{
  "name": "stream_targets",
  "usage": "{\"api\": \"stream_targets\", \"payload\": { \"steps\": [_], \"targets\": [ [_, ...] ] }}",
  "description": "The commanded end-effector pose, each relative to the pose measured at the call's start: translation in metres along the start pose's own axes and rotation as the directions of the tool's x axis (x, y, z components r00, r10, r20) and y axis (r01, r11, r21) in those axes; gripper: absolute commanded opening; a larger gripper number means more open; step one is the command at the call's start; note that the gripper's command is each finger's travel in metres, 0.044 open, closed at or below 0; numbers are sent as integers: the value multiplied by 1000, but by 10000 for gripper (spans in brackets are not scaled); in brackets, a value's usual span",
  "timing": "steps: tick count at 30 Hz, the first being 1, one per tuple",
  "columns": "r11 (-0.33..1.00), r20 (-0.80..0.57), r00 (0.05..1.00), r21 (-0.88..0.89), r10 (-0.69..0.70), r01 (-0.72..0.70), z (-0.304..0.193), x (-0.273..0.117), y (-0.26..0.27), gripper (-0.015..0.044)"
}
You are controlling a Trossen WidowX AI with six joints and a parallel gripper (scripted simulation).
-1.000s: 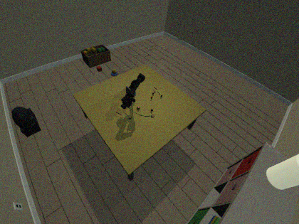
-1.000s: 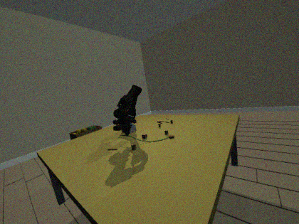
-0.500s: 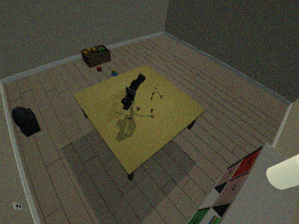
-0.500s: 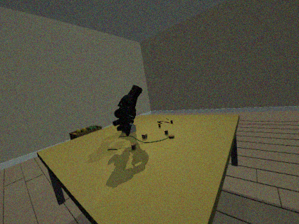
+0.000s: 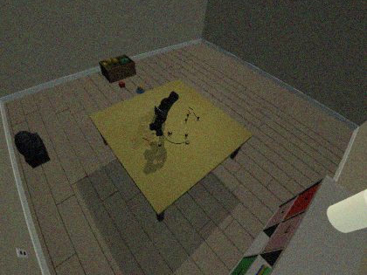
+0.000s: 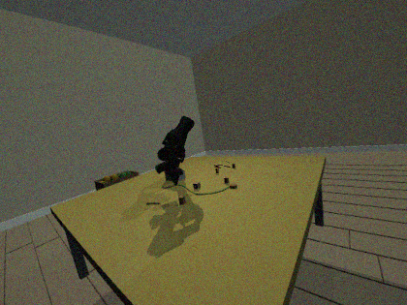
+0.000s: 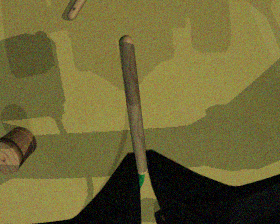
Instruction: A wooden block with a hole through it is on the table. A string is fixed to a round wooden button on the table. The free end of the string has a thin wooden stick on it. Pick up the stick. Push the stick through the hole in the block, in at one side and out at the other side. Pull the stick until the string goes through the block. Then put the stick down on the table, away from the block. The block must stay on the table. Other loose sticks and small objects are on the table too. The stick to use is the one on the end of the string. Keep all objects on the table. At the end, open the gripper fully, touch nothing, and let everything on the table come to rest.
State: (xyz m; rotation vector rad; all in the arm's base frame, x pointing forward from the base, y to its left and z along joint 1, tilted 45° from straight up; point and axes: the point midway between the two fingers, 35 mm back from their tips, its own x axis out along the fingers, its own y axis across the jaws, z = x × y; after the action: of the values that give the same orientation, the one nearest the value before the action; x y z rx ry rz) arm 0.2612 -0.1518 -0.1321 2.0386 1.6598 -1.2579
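My gripper (image 7: 140,157) (image 5: 160,134) (image 6: 172,183) is shut on the wooden stick (image 7: 131,90) near its string end, above the table. In the wrist view the stick points up and away from the fingers. The green string (image 7: 142,180) (image 6: 208,193) starts at the stick's near end between the fingers. It curves across to the round button (image 5: 187,142) (image 6: 234,186). A small block (image 5: 169,133) (image 6: 196,186), which looks like the one with the hole, stands on the table between gripper and button. The hole's direction is too small to tell, and the block is not seen in the wrist view.
A loose stick (image 5: 146,139) (image 6: 153,203) lies on the table (image 5: 162,191) (image 6: 242,251). A small piece (image 5: 160,144) (image 6: 182,200) stands near the gripper, another (image 5: 186,135) (image 6: 226,180) near the button. A wooden cylinder (image 7: 19,147) shows left in the wrist view. Several small objects lie farther back.
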Motion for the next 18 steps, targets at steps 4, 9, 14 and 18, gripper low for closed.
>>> {"api": "stream_targets", "payload": {
  "steps": [4,9,14,18],
  "targets": [
    [967,-2,1000,-256,5,-5,-4,-1,6,0],
    [905,-2,1000,-426,6,-6,-6,-2,10,0],
    [813,-2,1000,-583,7,-6,-8,-2,13,0],
    [719,-2,1000,-695,7,-6,-10,-2,16,0]
  ]
}}
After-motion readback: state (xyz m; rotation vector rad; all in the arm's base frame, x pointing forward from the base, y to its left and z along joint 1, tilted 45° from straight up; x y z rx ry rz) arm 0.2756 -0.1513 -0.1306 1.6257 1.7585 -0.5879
